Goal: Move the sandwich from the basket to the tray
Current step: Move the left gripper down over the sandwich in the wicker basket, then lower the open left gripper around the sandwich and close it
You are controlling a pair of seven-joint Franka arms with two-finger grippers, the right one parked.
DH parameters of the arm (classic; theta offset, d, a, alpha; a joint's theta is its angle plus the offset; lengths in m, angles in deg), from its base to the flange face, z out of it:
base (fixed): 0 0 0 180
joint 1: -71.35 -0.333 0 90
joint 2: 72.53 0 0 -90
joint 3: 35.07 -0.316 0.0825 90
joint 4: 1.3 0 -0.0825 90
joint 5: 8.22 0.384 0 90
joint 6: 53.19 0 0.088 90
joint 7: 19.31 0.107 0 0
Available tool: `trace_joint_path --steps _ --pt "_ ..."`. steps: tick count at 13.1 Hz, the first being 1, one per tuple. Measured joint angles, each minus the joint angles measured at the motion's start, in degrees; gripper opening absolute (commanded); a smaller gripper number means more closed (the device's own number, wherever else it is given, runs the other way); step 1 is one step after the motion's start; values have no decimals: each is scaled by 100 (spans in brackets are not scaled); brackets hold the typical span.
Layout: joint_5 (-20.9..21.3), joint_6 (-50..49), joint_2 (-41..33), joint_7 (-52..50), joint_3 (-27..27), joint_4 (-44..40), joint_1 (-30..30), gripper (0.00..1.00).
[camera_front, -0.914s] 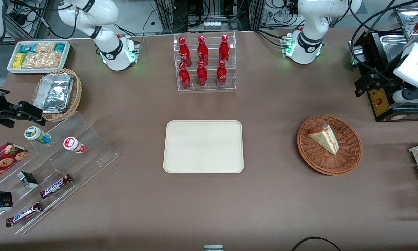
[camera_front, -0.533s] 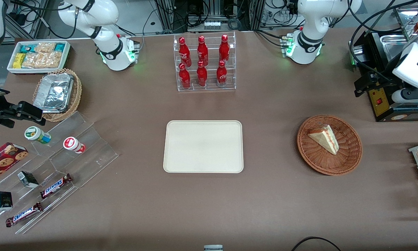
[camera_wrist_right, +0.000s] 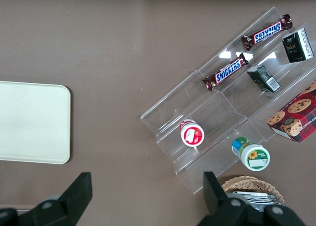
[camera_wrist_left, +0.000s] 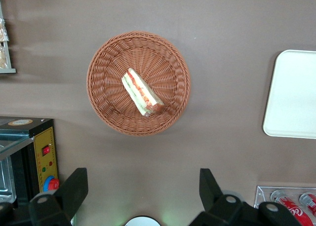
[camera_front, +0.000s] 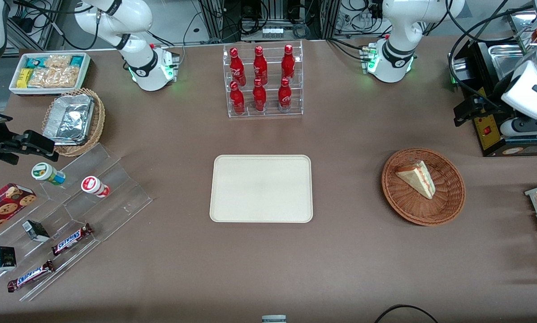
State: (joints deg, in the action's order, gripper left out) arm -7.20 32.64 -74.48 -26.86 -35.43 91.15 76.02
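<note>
Lying alone in the one reddish-brown basket, the single sandwich rests tilted against the weave, while the one cream tray sits bare toward the table's middle, well apart from it. Six red bottles stand in a clear rack farther from the front camera than the tray. High above the table near a black machine, the gripper has its fingers spread wide around nothing.
</note>
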Motion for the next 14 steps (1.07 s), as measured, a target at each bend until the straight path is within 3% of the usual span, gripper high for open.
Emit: trace_joint_path --steps 4,14 --pt "0 273 184 -359 -83 389 -277 100" --pt "-1 3070 931 -2417 -93 2207 -448 100"
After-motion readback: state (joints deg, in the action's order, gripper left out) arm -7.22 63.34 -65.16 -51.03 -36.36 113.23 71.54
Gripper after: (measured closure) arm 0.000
